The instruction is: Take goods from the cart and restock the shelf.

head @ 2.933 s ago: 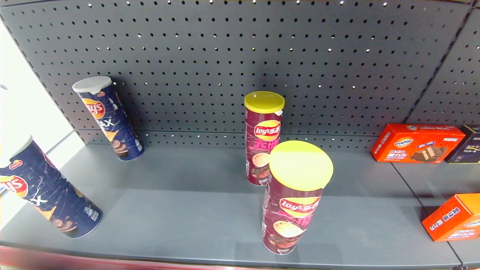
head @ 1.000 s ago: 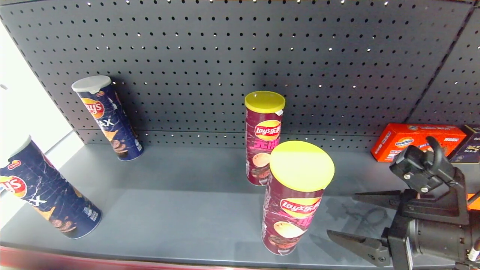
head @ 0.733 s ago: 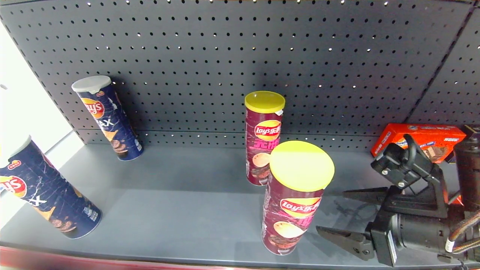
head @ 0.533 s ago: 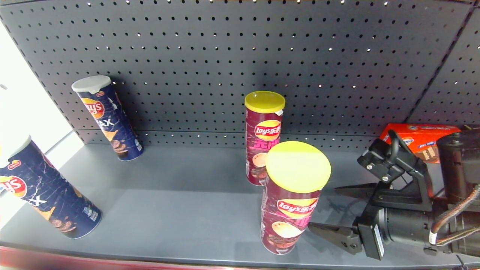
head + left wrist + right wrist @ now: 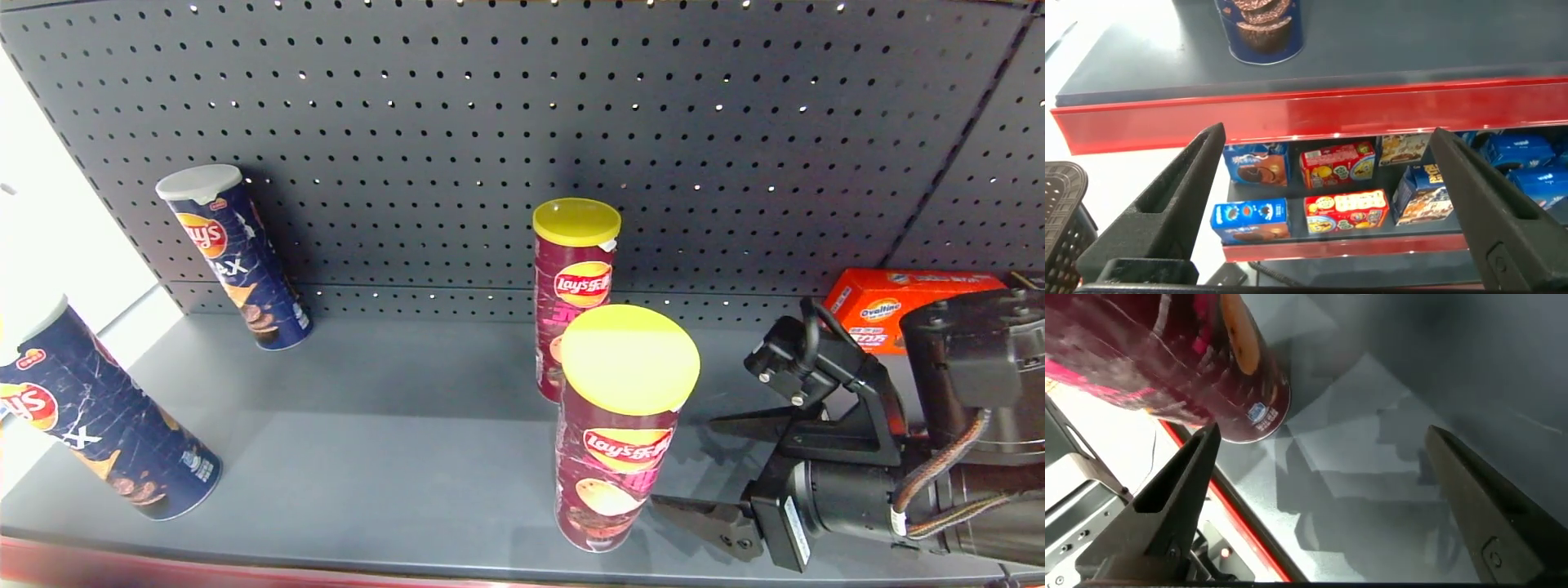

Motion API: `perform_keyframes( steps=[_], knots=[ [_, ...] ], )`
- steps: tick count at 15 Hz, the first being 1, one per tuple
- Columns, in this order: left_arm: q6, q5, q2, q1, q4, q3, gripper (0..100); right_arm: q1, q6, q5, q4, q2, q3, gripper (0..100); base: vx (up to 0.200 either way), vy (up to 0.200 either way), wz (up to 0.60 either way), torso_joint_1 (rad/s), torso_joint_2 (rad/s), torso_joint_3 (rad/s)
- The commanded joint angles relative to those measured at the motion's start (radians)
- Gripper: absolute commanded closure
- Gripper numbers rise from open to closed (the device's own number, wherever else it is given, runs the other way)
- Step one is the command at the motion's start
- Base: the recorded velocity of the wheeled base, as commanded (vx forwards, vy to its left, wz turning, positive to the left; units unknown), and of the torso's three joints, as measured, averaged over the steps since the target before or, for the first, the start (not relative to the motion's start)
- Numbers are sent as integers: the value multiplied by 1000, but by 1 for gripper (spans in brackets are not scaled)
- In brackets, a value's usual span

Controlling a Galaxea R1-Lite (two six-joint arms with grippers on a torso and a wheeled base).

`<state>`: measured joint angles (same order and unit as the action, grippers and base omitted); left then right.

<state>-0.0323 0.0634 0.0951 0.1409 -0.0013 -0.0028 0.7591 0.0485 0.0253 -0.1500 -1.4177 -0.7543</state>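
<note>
A maroon cardboard crisp tube (image 5: 616, 457), yellow-lidded with a round red-and-yellow logo, stands near the front edge of the grey metal shelf (image 5: 392, 441). The right gripper (image 5: 682, 463) is just beside it, fingers spread. The left gripper (image 5: 1327, 133) is likewise spread.

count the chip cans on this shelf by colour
blue cans: 2
maroon cans: 2
total: 4
</note>
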Motion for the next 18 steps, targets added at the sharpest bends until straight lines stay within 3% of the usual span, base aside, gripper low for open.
perform_keyframes(
  steps=[1,18],
  knots=[
    [0,-1,2,0,0,0,0,2,1,1,0,8,-2,0,0,0,0,0,0,0],
    [29,-1,2,0,-2,0,0,23,1,1,-2,-24,-17,0,0,0,0,0,0,0]
  ],
)
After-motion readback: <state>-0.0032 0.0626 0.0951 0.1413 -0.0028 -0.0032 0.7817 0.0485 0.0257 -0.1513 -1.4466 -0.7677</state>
